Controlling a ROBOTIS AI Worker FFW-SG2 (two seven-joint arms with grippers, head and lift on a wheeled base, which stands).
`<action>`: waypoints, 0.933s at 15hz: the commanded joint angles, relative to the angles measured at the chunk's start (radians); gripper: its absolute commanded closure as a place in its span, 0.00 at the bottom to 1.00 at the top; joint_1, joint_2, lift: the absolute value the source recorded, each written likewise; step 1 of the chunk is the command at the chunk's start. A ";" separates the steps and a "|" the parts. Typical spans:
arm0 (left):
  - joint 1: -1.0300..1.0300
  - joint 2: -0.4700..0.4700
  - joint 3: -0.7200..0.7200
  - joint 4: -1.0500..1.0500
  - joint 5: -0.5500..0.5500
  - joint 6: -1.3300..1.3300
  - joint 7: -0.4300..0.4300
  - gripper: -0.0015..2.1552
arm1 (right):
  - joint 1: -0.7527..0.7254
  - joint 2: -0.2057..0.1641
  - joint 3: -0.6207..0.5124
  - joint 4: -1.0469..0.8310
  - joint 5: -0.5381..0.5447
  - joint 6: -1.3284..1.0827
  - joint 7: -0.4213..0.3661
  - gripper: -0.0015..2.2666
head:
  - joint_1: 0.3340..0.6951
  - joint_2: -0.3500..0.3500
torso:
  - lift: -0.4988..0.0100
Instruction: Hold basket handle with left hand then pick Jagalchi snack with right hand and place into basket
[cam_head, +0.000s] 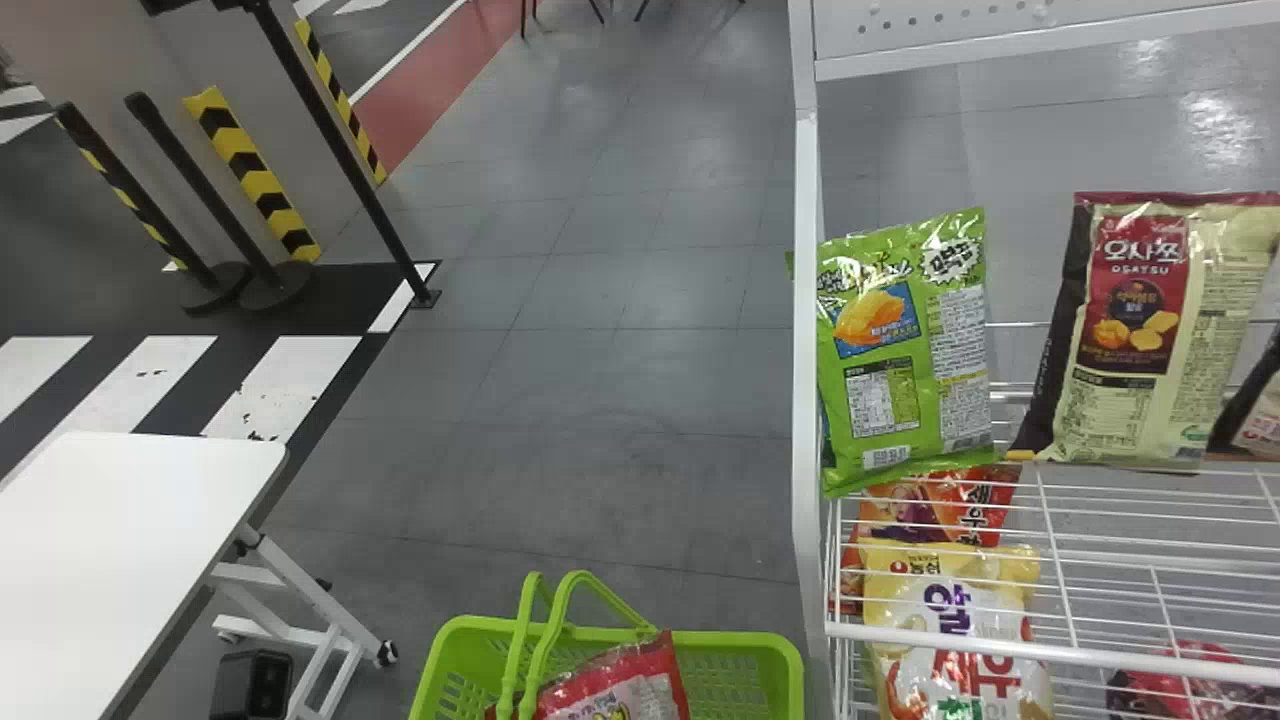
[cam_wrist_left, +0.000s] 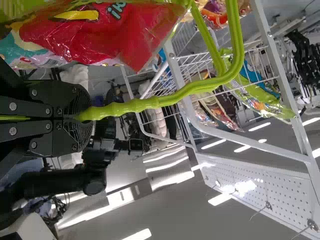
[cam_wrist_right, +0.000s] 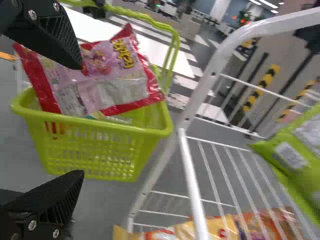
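L hand (cam_wrist_left: 82, 116) is closing tight around the basket handle (cam_wrist_left: 150, 103), fingers pressing on the green bar from both sides. R hand (cam_wrist_right: 80, 120) is sitting wide open near the basket (cam_wrist_right: 95, 128), fingers standing well apart & holding nothing. One finger is overlapping the snack in the R wrist view; can't tell if it's touching.

Jagalchi snack (cam_wrist_right: 110, 82) is resting in the basket, tilted, w/ its upper part sticking out above the rim. Pkg is showing red edges, a pink panel w/ yellow lettering, plus a paler section w/ small print. Wrap is looking shiny & a bit creased. In head view it's lying right by the handles, at the bottom edge of the view.

Basket is hanging just L of the white rack (cam_head: 805, 400). On the rack, a green bag (cam_head: 900, 350) is standing at the near L end, slightly tilted, w/ a beige & maroon bag (cam_head: 1135, 340) standing to its R. A yellow bag (cam_head: 950, 600) is showing lower down, thru the wires. White table (cam_head: 120, 540) is standing off to the L.
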 joint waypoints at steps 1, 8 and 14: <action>-0.008 -0.001 -0.001 0.013 -0.002 0.002 -0.010 1.00 | 0.089 0.006 0.001 -0.003 0.075 -0.290 0.001 0.03 | 1.00 1.00 | 0.96; -0.023 -0.001 -0.009 0.029 -0.014 -0.001 -0.010 1.00 | 0.221 0.040 0.028 0.173 0.316 -1.097 0.001 0.03 | 1.00 1.00 | 0.96; -0.031 -0.009 -0.009 0.030 -0.034 0.002 -0.010 1.00 | 0.273 0.040 0.028 0.443 0.397 -1.695 -0.016 0.04 | 1.00 1.00 | 0.96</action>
